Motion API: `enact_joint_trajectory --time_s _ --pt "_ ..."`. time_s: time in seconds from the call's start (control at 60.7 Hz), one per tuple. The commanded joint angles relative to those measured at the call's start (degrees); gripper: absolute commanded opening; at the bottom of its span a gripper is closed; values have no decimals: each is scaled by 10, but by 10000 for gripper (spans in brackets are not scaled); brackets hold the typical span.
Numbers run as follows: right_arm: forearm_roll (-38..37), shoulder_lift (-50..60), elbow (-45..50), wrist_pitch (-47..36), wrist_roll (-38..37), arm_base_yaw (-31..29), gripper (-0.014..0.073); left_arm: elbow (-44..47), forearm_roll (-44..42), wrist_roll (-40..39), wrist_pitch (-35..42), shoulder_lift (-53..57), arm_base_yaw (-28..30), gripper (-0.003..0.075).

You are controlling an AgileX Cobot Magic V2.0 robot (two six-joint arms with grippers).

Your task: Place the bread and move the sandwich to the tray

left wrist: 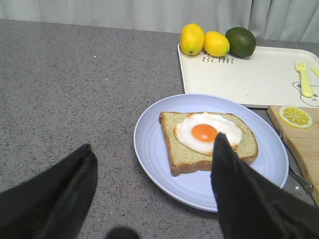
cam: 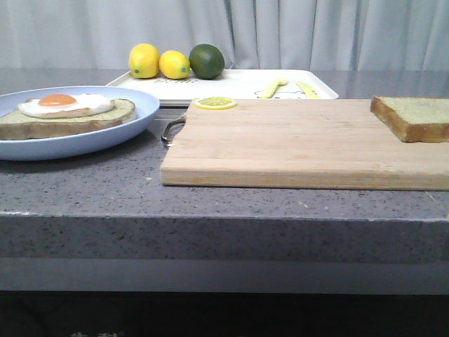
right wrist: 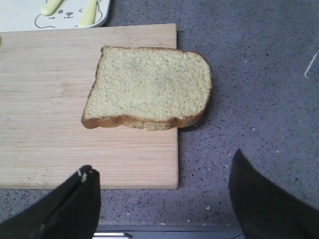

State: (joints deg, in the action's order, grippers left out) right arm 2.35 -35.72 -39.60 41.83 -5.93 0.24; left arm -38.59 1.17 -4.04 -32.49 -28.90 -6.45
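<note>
The plain bread (cam: 414, 116) (right wrist: 149, 84) lies flat on the right end of the wooden cutting board (cam: 295, 140), its right end over the board's edge. The sandwich (cam: 70, 116) (left wrist: 174, 144) is a single slice topped with a fried egg, uncovered, on the light-blue plate (cam: 105, 133) (left wrist: 159, 164) at the left. The white tray (cam: 238, 84) (left wrist: 249, 79) lies behind both. My left gripper (left wrist: 154, 154) hangs open above the plate's near rim, holding nothing. My right gripper (right wrist: 162, 169) is open and empty, short of the bread over the board's corner. Neither gripper shows in the front view.
Two lemons (cam: 144, 60) and a lime (cam: 206, 61) sit on the tray's far left corner. A yellow fork (left wrist: 304, 79) lies on its right side. A lemon slice (cam: 215, 103) rests on the board's back left corner. The grey counter's front edge (cam: 224, 217) is close.
</note>
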Motion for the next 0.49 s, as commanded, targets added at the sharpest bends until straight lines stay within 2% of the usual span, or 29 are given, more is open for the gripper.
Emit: enact_joint_trajectory --time_s 0.0,0.23,0.477 --pt "-2 -4 -20 -34 1 -2 577 -21 -1 -1 44 -5 1 494" --pt "12 -44 -84 44 1 -2 577 -21 -1 -1 44 -6 1 494" --pt "12 -182 -199 171 7 -4 577 -21 -1 -1 44 -6 1 494"
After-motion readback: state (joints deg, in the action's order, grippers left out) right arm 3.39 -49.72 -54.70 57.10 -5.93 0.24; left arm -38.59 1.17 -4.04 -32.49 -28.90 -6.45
